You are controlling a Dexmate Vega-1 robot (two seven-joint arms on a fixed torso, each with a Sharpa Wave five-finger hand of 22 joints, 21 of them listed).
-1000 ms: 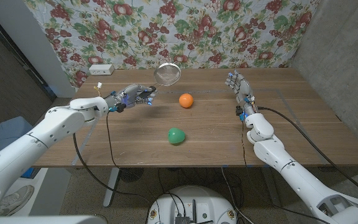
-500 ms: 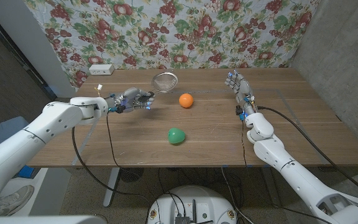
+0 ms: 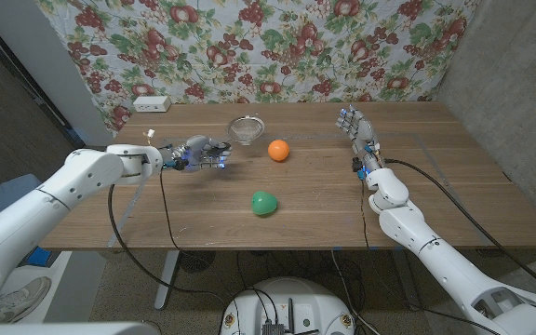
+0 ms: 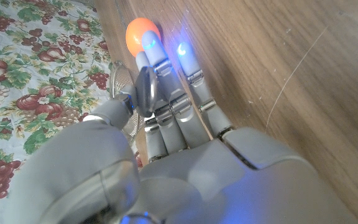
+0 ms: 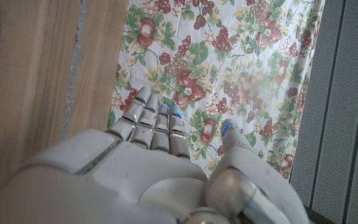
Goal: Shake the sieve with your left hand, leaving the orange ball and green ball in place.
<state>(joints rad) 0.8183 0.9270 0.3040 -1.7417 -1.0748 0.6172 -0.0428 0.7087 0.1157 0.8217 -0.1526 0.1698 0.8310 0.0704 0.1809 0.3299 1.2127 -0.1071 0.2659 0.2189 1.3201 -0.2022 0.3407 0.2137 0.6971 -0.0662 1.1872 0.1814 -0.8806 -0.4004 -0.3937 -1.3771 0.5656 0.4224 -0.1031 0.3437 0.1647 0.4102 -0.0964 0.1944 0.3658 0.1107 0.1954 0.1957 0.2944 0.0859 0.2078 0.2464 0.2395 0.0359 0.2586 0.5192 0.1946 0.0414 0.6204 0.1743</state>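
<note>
Nearby, the orange ball (image 3: 278,150) sits beside the sieve (image 3: 246,128), gripped by the left hand (image 3: 205,153); right hand (image 3: 358,131) upright, fingers open.

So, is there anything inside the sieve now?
The sieve, held by the left hand, looks empty in the head view: only its mesh bowl shows. It is small there, so fine contents cannot be excluded. The orange ball lies outside on the table.
</note>
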